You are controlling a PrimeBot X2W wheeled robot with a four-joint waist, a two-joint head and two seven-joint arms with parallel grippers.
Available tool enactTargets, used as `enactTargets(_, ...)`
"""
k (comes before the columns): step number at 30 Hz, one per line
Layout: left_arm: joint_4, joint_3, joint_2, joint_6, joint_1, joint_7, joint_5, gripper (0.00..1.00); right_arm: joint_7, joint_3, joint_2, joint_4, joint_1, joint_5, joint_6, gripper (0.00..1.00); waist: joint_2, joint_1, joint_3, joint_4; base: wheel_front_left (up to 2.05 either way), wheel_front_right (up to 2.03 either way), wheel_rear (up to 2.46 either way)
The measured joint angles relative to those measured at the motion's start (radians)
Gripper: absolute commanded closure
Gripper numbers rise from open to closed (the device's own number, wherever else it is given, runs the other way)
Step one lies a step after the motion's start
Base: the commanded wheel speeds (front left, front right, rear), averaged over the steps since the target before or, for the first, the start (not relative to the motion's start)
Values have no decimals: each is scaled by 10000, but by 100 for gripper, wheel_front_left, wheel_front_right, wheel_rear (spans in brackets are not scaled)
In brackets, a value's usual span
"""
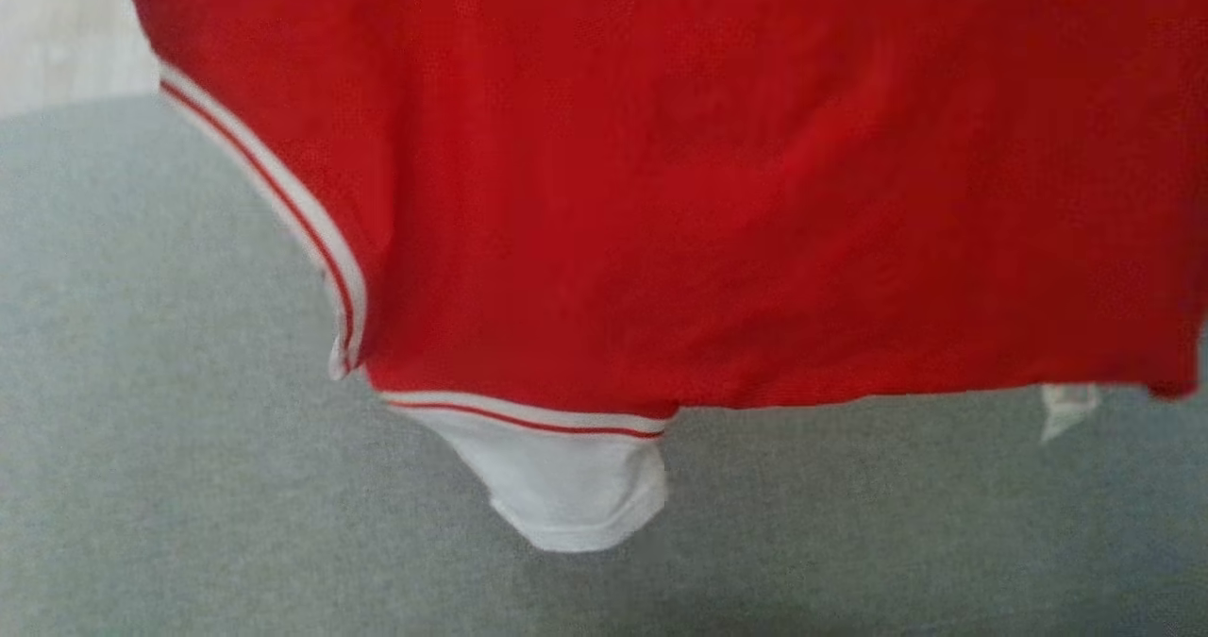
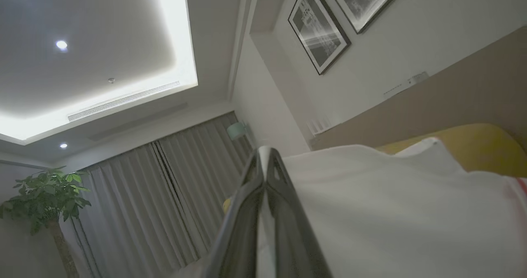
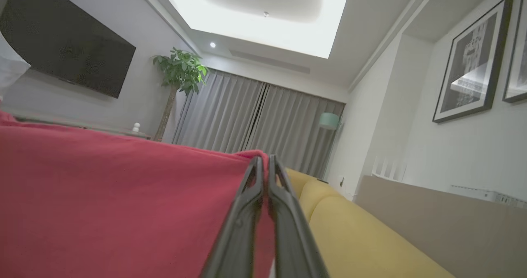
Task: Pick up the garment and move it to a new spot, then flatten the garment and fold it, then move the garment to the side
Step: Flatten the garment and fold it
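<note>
Red garment [image 1: 755,193] hangs over grey surface [image 1: 142,429], pinched in both jaws.

Head view close, downward on garment [image 1: 755,193] — wrist views upward, apparently sharing curtains [image 3: 230,113].

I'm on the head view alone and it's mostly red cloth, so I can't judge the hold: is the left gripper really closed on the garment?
Observer: Yes. In the left wrist view the left gripper is shut on a white part of the garment.
Operator: And the other side?
Observer: The right gripper is shut on a red edge of it; the cloth spreads to the left of that view.
Operator: Anything beyond the cloth?
Observer: A yellow sofa lies past the right gripper.
</note>
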Motion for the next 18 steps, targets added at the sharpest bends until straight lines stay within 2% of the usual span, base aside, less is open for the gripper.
enactTargets(4,1756,-397,-410,-105,-1133,-270,192,100,-228,965,550,1313,-1727,-142,0,100,0,2,868,33,0,0,0)
enactTargets(8,3137,-527,-863,-25,-2513,-1409,803,100,-932,1687,984,2665,-3416,-554,0,100,-1,4,1857,105,0,0,0)
enactTargets(13,4169,-474,-1254,449,-4454,-2614,1436,100,-1741,1546,1396,4171,-5207,-1570,0,100,-1,5,2859,190,0,0,0)
enactTargets(18,4460,-376,-1528,332,-4563,-2832,1396,100,-1808,1530,1501,4449,-5528,-2052,0,100,-1,2,3334,395,0,0,0)
